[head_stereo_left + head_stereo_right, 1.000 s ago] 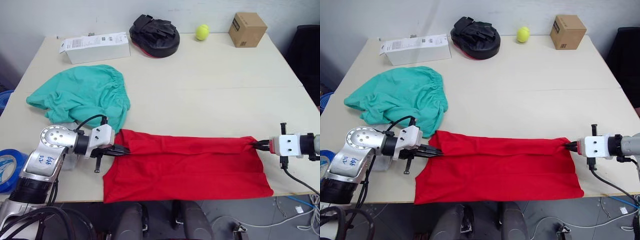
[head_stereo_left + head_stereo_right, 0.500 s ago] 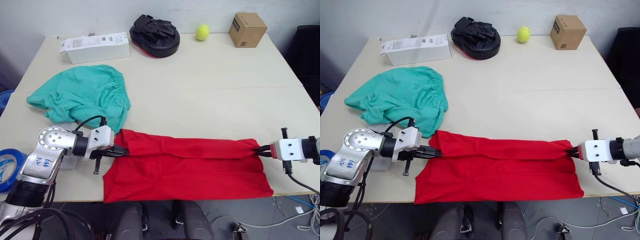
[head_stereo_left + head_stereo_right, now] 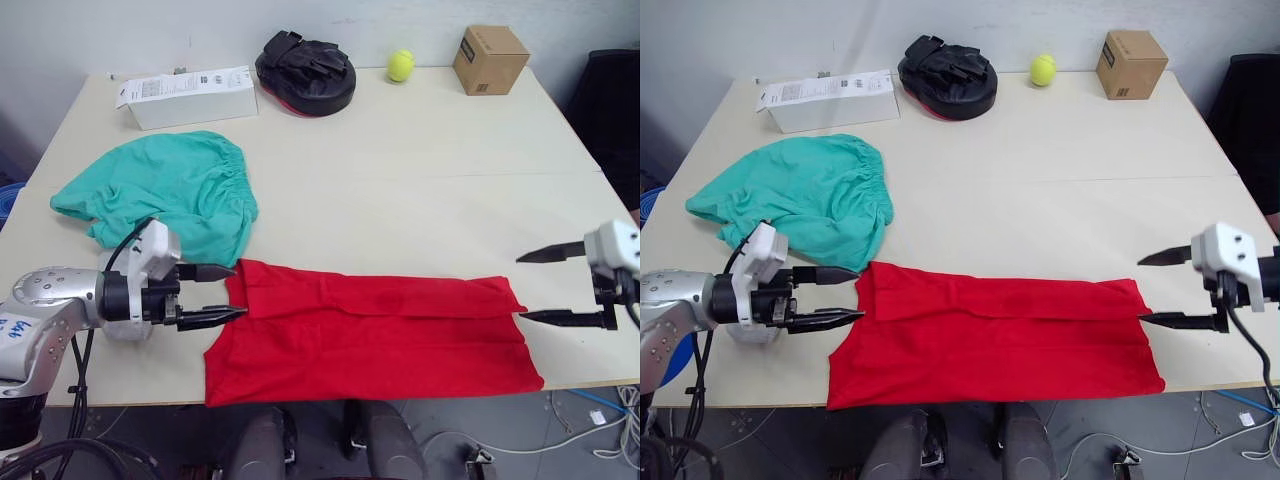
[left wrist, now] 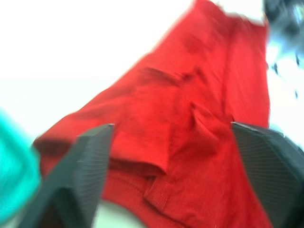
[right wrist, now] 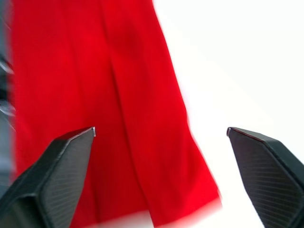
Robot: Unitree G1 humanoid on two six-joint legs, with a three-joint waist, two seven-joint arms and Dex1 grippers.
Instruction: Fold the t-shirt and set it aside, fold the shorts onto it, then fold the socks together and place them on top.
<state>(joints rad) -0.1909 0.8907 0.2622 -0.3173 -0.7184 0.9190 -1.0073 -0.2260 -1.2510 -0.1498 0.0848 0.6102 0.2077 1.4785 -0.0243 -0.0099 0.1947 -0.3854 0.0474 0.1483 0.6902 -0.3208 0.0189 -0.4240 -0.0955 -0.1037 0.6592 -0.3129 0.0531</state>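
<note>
Red cotton, the t-shirt (image 3: 375, 325) lies folded lengthwise into a long band along the near edge of the table (image 3: 430, 170), stretched flat between both pincers. Off its left end, the left gripper (image 3: 218, 293) stands wide and empty, its 2 fingertips just beside the cloth's corner. Off its right end, the right gripper (image 3: 535, 287) is likewise spread wide, holding nothing, its lower finger close to the shirt's edge. Teal-green shorts (image 3: 165, 190) lie bunched behind the left gripper, touching the shirt's far left corner.
</note>
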